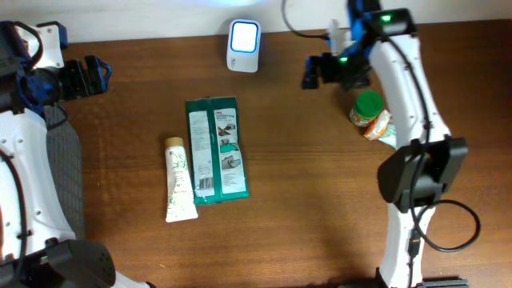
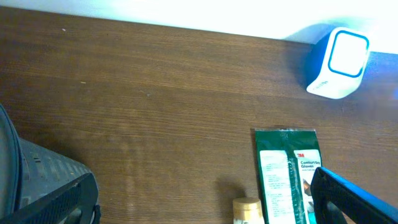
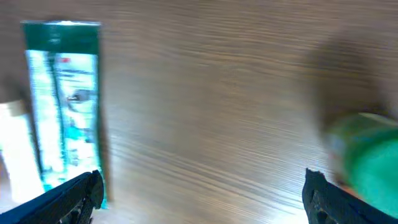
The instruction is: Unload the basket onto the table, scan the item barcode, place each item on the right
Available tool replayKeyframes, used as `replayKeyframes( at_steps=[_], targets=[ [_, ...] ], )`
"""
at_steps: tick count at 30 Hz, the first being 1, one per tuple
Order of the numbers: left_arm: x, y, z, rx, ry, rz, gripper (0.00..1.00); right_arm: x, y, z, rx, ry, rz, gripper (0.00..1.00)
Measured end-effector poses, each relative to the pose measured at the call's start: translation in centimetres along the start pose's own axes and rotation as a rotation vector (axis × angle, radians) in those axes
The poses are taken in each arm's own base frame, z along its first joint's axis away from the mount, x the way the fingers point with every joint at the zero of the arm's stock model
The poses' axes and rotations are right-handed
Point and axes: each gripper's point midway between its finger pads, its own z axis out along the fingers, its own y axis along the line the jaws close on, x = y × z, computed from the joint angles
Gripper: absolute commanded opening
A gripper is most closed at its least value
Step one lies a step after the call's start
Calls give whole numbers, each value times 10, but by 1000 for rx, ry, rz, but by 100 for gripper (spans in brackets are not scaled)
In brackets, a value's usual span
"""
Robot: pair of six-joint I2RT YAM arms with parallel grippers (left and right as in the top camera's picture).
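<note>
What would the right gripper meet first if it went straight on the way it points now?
Probably bare table: the open right gripper aims at wood between the green package and the green-lidded jar. Depth is unclear.

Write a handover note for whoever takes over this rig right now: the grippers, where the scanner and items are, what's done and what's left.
Left gripper: open, empty, over the left side of the table.
Right gripper: open, empty, to the right of the scanner.
Items: the green packet and the tube lie side by side mid-table, in front of the scanner. The green-lidded jar is on the right, apart from them.
Done: nothing shows whether any item has been scanned.
Left: pick up an item and bring its barcode to the scanner.
</note>
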Motion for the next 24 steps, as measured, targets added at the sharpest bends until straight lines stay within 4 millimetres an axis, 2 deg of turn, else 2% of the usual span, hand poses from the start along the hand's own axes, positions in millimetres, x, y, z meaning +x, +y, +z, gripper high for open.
replayKeyframes(
  at_steps=[1,2,3,4,5,6,8,11,14,17,18,19,20,23,24],
  targets=[
    [0,0,0,0,0,0,99,1,26,8,-31,6,-12,97],
    [0,0,0,0,0,0,99,4,45,15,-57,22,-23,91],
    [0,0,0,0,0,0,99,9,60,24,-75,44,-39,80],
    [0,0,0,0,0,0,99,13,73,37,-87,70,-56,75],
    [0,0,0,0,0,0,99,19,86,56,-97,104,-70,73],
    [0,0,0,0,0,0,99,29,107,86,-106,154,-90,67],
    [0,0,0,0,0,0,99,41,124,112,-113,198,-105,65],
    [0,0,0,0,0,0,99,40,132,123,-121,195,-95,66],
    [0,0,0,0,0,0,99,41,128,133,-128,195,-86,66],
    [8,-1,0,6,34,-10,99,61,121,156,-142,258,-63,66],
    [13,-3,0,16,50,-16,47,65,120,160,-146,270,-59,66],
    [15,-9,-1,49,58,-20,11,66,120,162,-149,275,-56,66],
    [14,-16,-1,84,56,-24,0,66,120,162,-152,274,-57,66],
    [15,-57,2,200,67,9,0,66,124,161,-173,273,-57,66],
    [18,-80,4,239,82,39,0,65,124,161,-177,272,-57,66]
  ],
)
